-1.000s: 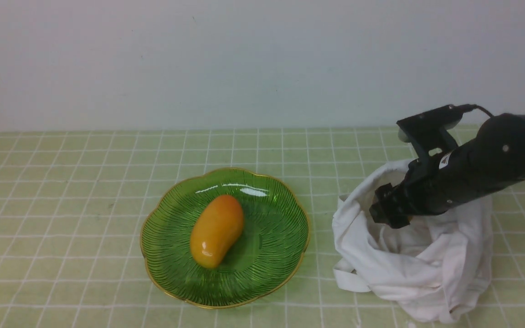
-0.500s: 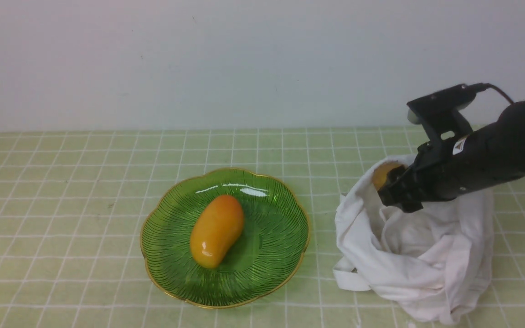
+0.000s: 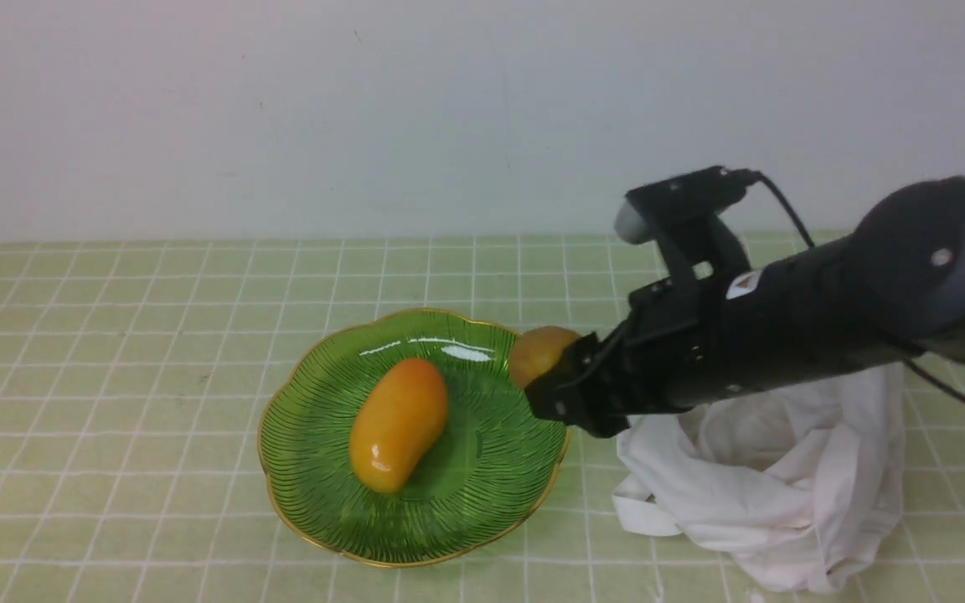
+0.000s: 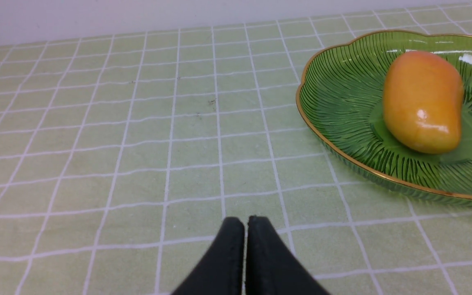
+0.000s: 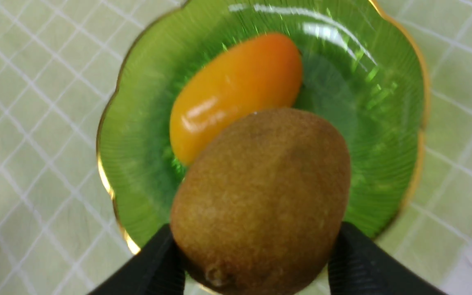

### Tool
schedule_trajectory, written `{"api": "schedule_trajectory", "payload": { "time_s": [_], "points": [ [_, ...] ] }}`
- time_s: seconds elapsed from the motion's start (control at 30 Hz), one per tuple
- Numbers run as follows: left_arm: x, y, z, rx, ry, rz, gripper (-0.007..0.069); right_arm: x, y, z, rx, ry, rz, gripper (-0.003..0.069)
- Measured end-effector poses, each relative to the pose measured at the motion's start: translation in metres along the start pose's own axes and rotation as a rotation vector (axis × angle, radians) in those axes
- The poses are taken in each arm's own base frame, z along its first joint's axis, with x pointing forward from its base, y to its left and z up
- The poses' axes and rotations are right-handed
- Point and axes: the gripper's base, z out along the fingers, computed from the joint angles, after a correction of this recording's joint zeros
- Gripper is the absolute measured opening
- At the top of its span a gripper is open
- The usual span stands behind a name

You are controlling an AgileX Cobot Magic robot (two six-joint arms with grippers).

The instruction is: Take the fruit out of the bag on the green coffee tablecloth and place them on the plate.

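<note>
My right gripper (image 3: 554,387) is shut on the brown fuzzy kiwi (image 3: 537,354) and holds it in the air over the right rim of the green glass plate (image 3: 482,494). In the right wrist view the kiwi (image 5: 260,200) sits between the two black fingers (image 5: 355,262), above the plate (image 5: 387,135). An orange mango (image 3: 399,423) lies in the plate's middle. The white cloth bag (image 3: 767,486) slumps open on the green tablecloth (image 3: 114,377), right of the plate. My left gripper (image 4: 246,223) is shut and empty, above the tablecloth, left of the plate (image 4: 342,102).
A plain white wall runs behind the table's far edge. Bare tablecloth (image 4: 117,123) stretches left of the plate. The right arm (image 3: 826,318) reaches across above the bag.
My right gripper rose out of the bag with the kiwi and carried it left, from the bag's mouth to the plate's right rim. The bag has kept nearly the same shape. The mango has not moved.
</note>
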Motion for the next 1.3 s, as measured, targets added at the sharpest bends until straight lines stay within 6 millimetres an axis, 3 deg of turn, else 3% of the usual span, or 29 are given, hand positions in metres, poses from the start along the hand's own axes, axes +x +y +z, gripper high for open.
{"api": "schedule_trajectory", "payload": {
  "time_s": [0.17, 0.3, 0.37, 0.6, 0.73, 0.77, 0.83, 0.93, 1.0, 1.1, 1.17, 1.3],
  "points": [
    [0.0, 0.0, 0.0, 0.0, 0.0, 0.0, -0.0008, 0.016, 0.0, 0.05, 0.043, 0.023, 0.024, 0.0411],
    [0.0, 0.0, 0.0, 0.0, 0.0, 0.0, -0.0008, 0.023, -0.003, 0.072, 0.033, 0.09, 0.033, 0.0414],
    [0.0, 0.0, 0.0, 0.0, 0.0, 0.0, -0.0008, 0.021, -0.002, 0.078, 0.016, 0.108, 0.032, 0.0456],
    [0.0, 0.0, 0.0, 0.0, 0.0, 0.0, -0.0008, 0.007, 0.004, 0.075, -0.035, 0.135, -0.012, 0.062],
    [0.0, 0.0, 0.0, 0.0, 0.0, 0.0, -0.0008, -0.003, 0.005, 0.063, -0.065, 0.212, -0.029, 0.0577],
    [0.0, 0.0, 0.0, 0.0, 0.0, 0.0, -0.0008, -0.005, 0.004, 0.057, -0.058, 0.228, -0.027, 0.0553],
    [0.0, 0.0, 0.0, 0.0, 0.0, 0.0, -0.0008, -0.016, 0.002, 0.037, -0.018, 0.238, -0.042, 0.0429],
    [0.0, 0.0, 0.0, 0.0, 0.0, 0.0, -0.0008, -0.032, -0.004, -0.018, 0.132, 0.199, -0.06, 0.0131],
    [0.0, 0.0, 0.0, 0.0, 0.0, 0.0, -0.0008, -0.043, -0.003, -0.065, 0.23, 0.116, -0.041, 0.0031],
    [0.0, 0.0, 0.0, 0.0, 0.0, 0.0, -0.0008, -0.049, 0.002, -0.107, 0.291, 0.012, -0.015, -0.0001],
    [0.0, 0.0, 0.0, 0.0, 0.0, 0.0, -0.0008, -0.051, 0.011, -0.148, 0.308, -0.103, 0.001, -0.001],
    [0.0, 0.0, 0.0, 0.0, 0.0, 0.0, -0.0008, -0.034, 0.023, -0.205, 0.304, -0.317, 0.014, -0.0013]
  ]
}}
